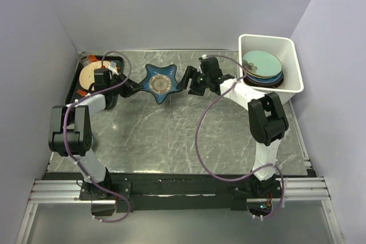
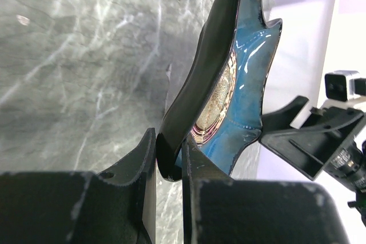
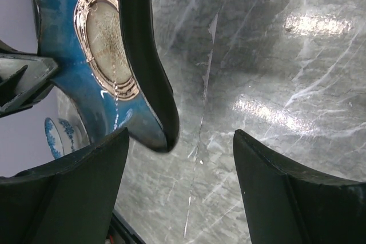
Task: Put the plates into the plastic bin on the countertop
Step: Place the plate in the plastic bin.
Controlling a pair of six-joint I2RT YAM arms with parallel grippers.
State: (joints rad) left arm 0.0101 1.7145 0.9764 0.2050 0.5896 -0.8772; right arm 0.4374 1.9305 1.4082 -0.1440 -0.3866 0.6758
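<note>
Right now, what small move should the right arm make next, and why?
Probably close the right gripper on the star-shaped plate: its open fingers straddle one tip of the plate, while the left gripper pinches another tip, so this looks like a handover.

Black tray [image 1: 75,87] at far left, blue-and-white patterned china [image 3: 57,135]

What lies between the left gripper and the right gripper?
A blue star-shaped plate, seen in the top view. The left gripper is shut on one tip; the right gripper stands open at the opposite tip.
</note>
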